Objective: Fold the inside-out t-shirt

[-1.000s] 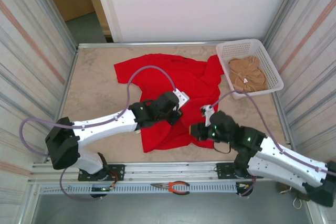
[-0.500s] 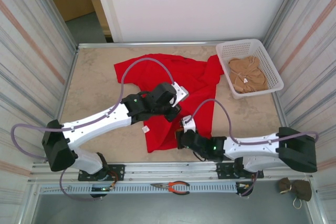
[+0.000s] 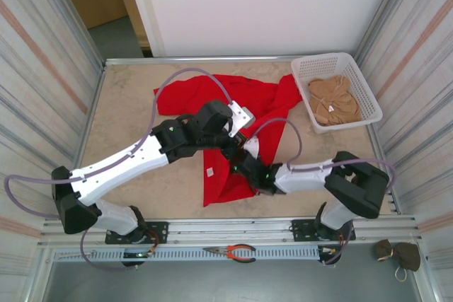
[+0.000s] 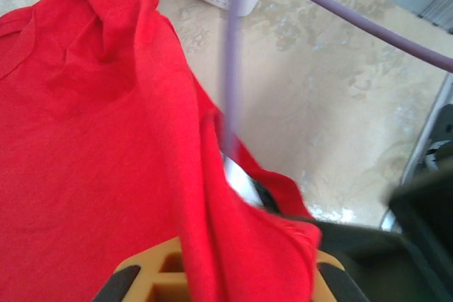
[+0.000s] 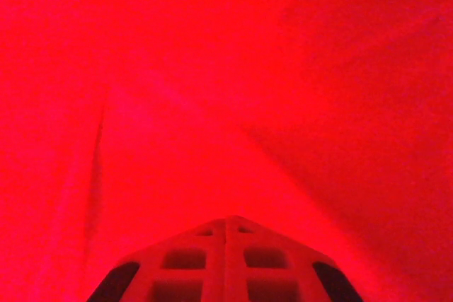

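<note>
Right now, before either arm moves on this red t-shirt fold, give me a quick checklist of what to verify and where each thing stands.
1. Left jaws gripping the t-shirt: ok, red cloth runs between them.
2. Right jaws gripping cloth: cannot tell; they are shut, with red fabric just ahead.
3. T-shirt spread flat on the table: not ok, it is bunched and creased.
4. Wrists apart: not ok, both crowd together at the shirt's middle.
5. Purple cable free of the cloth: cannot tell; it hangs close over the shirt.
6. Sleeve outside the basket: ok, it lies beside the basket's corner.
</note>
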Motion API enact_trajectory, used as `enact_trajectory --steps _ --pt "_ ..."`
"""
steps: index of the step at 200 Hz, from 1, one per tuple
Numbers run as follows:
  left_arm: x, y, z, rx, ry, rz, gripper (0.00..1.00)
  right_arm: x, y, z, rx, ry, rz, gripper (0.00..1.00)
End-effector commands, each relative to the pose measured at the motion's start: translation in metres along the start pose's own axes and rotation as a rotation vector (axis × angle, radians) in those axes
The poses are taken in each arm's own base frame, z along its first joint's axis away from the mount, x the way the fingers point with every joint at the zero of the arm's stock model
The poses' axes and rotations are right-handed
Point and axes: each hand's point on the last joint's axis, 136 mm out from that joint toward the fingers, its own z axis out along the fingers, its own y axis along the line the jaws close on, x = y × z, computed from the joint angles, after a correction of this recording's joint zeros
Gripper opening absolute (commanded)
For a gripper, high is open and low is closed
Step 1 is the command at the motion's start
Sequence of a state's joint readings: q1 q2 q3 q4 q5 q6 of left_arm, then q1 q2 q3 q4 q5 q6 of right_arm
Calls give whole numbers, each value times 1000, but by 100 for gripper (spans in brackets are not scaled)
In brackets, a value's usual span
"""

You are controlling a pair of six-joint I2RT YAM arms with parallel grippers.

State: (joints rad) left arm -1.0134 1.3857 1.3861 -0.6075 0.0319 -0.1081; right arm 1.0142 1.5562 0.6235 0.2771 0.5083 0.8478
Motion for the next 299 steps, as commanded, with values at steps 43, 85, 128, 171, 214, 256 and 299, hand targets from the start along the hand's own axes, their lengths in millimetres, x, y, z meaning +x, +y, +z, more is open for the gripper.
enact_trajectory --steps 43,85,128,171,214,256,299 --pt "-107 -49 -57 244 -229 -85 0 -68 40 74 -210 117 301 4" --pt "-136 -65 -35 330 -227 -66 0 -48 74 96 -281 207 338 13" --pt "-165 -76 -33 409 -281 -65 0 -22 102 111 -309 301 320 46" --pt "-211 -124 -77 564 -386 -17 0 -25 92 139 -219 340 374 73" --pt "-223 -128 -103 593 -434 -7 0 -9 49 145 105 431 468 83" --pt "-212 -103 -95 538 -427 -52 0 26 3 119 491 538 393 93" --pt "-202 -70 -90 467 -448 -139 0 58 -11 125 511 654 440 82"
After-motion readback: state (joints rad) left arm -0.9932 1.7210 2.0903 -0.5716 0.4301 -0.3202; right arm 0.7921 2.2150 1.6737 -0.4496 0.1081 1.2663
